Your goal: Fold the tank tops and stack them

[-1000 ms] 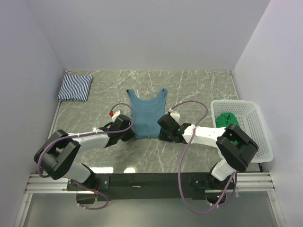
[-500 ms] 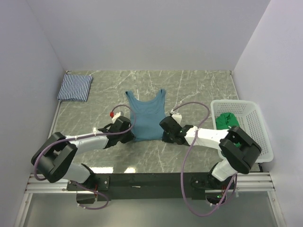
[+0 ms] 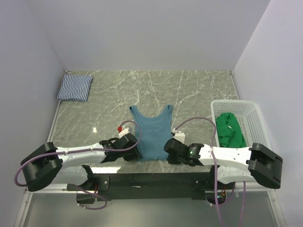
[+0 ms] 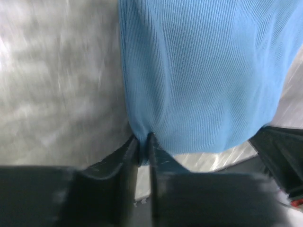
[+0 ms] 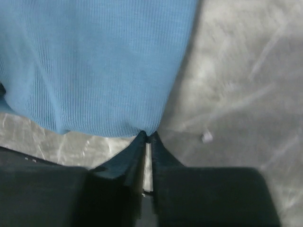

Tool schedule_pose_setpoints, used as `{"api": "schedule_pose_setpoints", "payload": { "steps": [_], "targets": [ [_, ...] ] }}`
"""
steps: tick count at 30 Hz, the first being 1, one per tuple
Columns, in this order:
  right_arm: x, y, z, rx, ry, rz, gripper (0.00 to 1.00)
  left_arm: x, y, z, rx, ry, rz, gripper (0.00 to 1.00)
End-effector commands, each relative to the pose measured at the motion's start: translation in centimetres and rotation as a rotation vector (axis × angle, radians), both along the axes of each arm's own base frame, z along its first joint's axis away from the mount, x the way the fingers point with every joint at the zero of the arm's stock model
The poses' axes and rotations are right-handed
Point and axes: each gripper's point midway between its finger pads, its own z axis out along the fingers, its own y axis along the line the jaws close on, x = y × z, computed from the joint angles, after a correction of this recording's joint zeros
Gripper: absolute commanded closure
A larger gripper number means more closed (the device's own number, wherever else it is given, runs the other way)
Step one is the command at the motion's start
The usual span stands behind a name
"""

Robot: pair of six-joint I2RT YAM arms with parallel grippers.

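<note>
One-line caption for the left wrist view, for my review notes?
The left gripper pinches a bottom hem corner of the teal tank top spread on the marbled table.

A grey marbled surface (image 3: 189,90) bears a folded navy-and-white striped tank top (image 3: 75,87) far left. A teal-blue fabric tank top (image 3: 152,135) lies mid-front; a white plastic mesh basket (image 3: 234,101) stands right.

Colours noted. At centre, the teal-blue tank top (image 3: 152,137) is plain, and the wrist views show fine vertical ribbing. At 10 o'clock, the striped tank top (image 3: 75,87) has narrow navy and white stripes. At 3 o'clock, the green tank top (image 3: 228,128) is plain bright green and the mesh basket (image 3: 261,124) white. The table (image 3: 189,90) is grey-green marble with white veins. The arms (image 3: 80,153) have white shells and black joints. The walls (image 3: 142,33) are pale lavender.
</note>
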Motion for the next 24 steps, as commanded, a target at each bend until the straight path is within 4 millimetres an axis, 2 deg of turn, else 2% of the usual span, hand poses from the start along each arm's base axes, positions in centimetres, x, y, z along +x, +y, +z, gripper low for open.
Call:
{"api": "schedule_pose_setpoints", "payload": {
  "steps": [1, 2, 3, 4, 6, 7, 8, 9, 10, 12, 13, 15, 17, 18, 19, 20, 21, 22, 24],
  "targets": [
    [-1.4, -2.3, -0.5, -0.051, 0.037, -0.047, 0.81, -2.5, 2.1, -1.0, 0.075, 0.082, 0.018, 0.73],
    [-1.3, -2.2, 0.0, -0.042, 0.027, -0.05, 0.7, -2.4, 2.3, -0.6, 0.078, 0.079, 0.02, 0.68],
    [-1.2, -2.3, 0.5, -0.034, 0.015, -0.052, 0.66, -2.3, 2.3, 0.0, 0.075, 0.068, 0.023, 0.62],
    [-0.8, -1.9, 1.4, -0.023, -0.004, -0.049, 0.63, -1.2, 1.9, 1.7, 0.05, 0.023, 0.04, 0.58],
    [-0.5, -1.9, 2.6, -0.017, -0.024, -0.048, 0.6, -0.4, 2.3, 3.0, 0.065, -0.007, 0.045, 0.54],
    [-0.1, -1.8, 3.3, -0.016, -0.043, -0.041, 0.6, 0.8, 2.0, 4.9, 0.031, -0.042, 0.068, 0.53],
    [0.3, -1.3, 4.4, 0.003, -0.062, -0.038, 0.6, 1.6, 2.4, 5.5, 0.036, -0.066, 0.078, 0.53],
    [0.5, -1.2, 5.2, 0.008, -0.077, -0.035, 0.6, 2.4, 2.8, 6.2, 0.03, -0.084, 0.101, 0.55],
    [0.9, -1.1, 5.9, 0.008, -0.103, -0.027, 0.6, 4.4, 3.8, 7.1, 0.016, -0.105, 0.165, 0.56],
    [2.6, -0.4, 8.1, 0.039, -0.161, -0.039, 0.6, 6.5, 4.8, 8.3, -0.014, -0.134, 0.204, 0.61],
    [3.2, -0.1, 8.8, 0.037, -0.184, -0.014, 0.6, 9.0, 6.1, 9.3, -0.036, -0.172, 0.284, 0.65],
    [5.7, 1.3, 11.2, 0.085, -0.235, -0.03, 0.62, 11.4, 7.6, 10.2, -0.042, -0.202, 0.356, 0.75],
    [8.3, 2.9, 13.0, 0.126, -0.281, -0.003, 0.64, 14.6, 8.8, 11.2, -0.048, -0.246, 0.435, 0.86],
    [9.4, 3.2, 13.6, 0.131, -0.301, -0.005, 0.66, 15.6, 8.8, 10.1, -0.031, -0.221, 0.436, 0.88],
    [10.5, 3.9, 14.8, 0.136, -0.337, 0.017, 0.66, 17.4, 9.4, 10.9, -0.039, -0.241, 0.466, 0.91],
    [11.6, 4.6, 14.5, 0.132, -0.339, 0.022, 0.68, 18.3, 9.7, 10.6, -0.022, -0.235, 0.476, 0.98],
    [12.8, 4.7, 14.7, 0.141, -0.338, 0.015, 0.69, 19.1, 9.6, 10.2, -0.022, -0.226, 0.473, 0.99],
    [13.7, 5.2, 15.4, 0.146, -0.354, 0.029, 0.7, 20.5, 9.8, 9.0, -0.009, -0.197, 0.48, 0.99],
    [15.3, 5.6, 14.9, 0.135, -0.348, 0.027, 0.72, 22.0, 9.6, 8.0, -0.008, -0.182, 0.47, 0.99]
  ]
}}
